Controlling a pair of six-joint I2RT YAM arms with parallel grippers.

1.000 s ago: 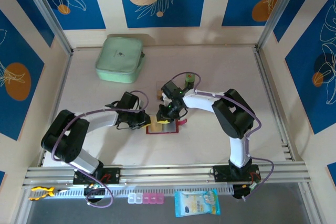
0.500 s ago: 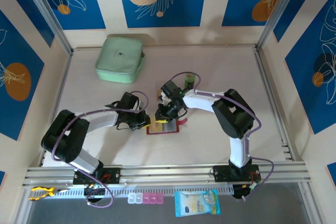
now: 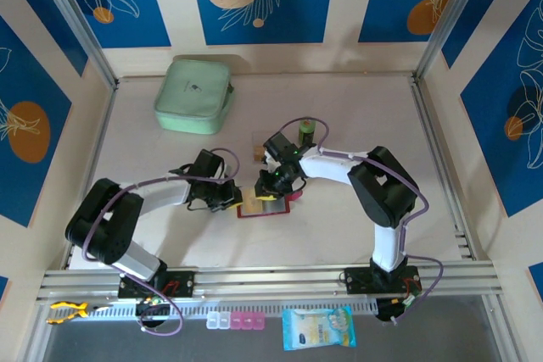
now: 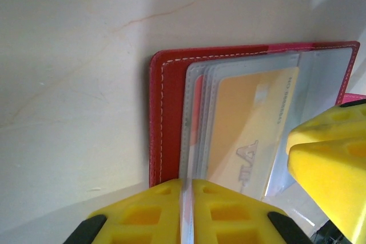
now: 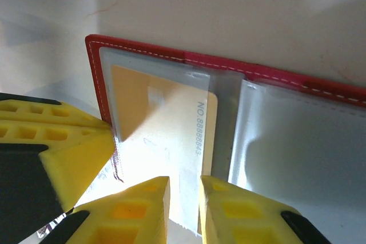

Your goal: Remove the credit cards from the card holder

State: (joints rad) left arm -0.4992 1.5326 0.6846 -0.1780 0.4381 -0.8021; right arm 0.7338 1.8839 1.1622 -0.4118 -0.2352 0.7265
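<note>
Top external view: the pale table (image 3: 339, 108) carries a mint-green zip case (image 3: 193, 95) at its far left; the red card holder (image 3: 254, 209) lies open and flat near the middle, where both arms' tips meet; left wrist view: the left gripper (image 4: 186, 190) is clenched on the edge of a clear sleeve (image 4: 197, 118) inside the holder; right wrist view: the right gripper (image 5: 184, 190) is part open over a yellow credit card (image 5: 171, 124), whose far end sits under a sleeve.

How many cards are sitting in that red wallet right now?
1 in clear sight: a yellowish credit card in the card holder's front clear sleeve, not gripped by the right end effector. Stacked sleeves may hide more.
</note>
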